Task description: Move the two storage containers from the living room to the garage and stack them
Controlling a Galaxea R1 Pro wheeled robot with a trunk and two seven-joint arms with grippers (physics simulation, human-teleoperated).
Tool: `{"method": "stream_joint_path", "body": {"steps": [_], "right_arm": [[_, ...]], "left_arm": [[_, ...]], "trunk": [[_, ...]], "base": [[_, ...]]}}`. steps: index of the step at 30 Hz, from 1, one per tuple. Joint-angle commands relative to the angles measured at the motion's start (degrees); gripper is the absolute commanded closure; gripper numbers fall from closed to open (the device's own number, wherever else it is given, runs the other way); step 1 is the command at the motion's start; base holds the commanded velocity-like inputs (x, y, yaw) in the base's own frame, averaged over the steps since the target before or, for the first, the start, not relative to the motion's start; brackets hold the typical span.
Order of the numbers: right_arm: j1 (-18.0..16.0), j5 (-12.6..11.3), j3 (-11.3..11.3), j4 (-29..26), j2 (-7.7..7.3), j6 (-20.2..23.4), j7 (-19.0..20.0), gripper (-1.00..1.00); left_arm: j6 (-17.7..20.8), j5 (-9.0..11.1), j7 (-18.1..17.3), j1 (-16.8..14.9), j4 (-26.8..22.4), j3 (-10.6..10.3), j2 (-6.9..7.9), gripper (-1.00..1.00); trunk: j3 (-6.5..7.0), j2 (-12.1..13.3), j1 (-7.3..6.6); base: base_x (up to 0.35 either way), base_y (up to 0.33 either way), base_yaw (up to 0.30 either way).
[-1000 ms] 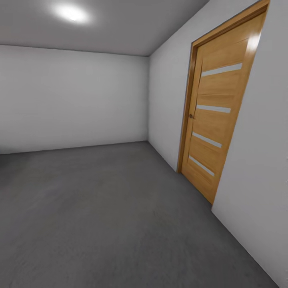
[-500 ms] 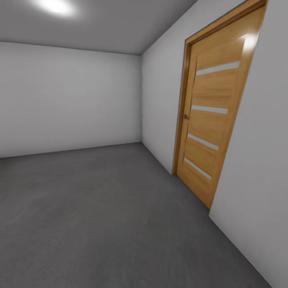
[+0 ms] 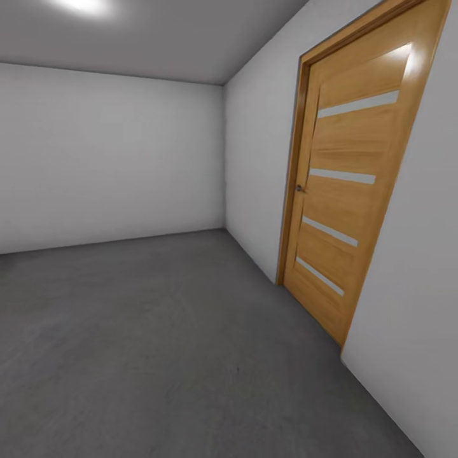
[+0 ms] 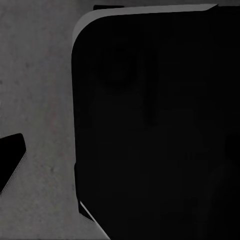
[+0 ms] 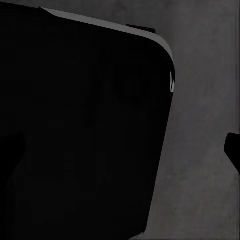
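Both wrists: above floor (image 4: pixel 40 75) | door (image 3: pixel 346 191): shut, right wall

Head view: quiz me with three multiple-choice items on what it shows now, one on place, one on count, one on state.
1. Where is the wooden door?
A. On the right wall
B. On the far wall
C. On the ceiling

2. How many pale horizontal strips cross the door?
A. Two
B. Four
C. Six

3. What state is the door in?
A. Wide open
B. Off its frame
C. Shut

Answers: 1 A, it sits in the wall at the view's right. 2 B, four strips show down its panel. 3 C, it lies flush in its frame above the grey floor.
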Motion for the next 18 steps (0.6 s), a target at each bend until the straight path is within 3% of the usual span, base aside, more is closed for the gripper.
{"method": "stream_joint_path", "body": {"steps": [1, 18], "right_arm": [[-0.01, -0.53, 0.49, 0.04, 0.00, -0.23, -0.03, -1.00], [-0.01, -0.45, 0.49, 0.04, 0.09, -0.23, -0.03, -1.00]], "left_arm": [[-0.05, 0.10, -0.03, -0.01, -0.02, 0.01, 0.01, -1.00], [0.07, 0.17, -0.03, -0.01, -0.02, 0.01, 0.02, -1.00]], "trunk": [[-0.04, -0.02, 0.03], [-0.04, -0.02, 0.03]], "base": [[0.322, 0.000, 0.000], [0.322, 0.000, 0.000]]}}
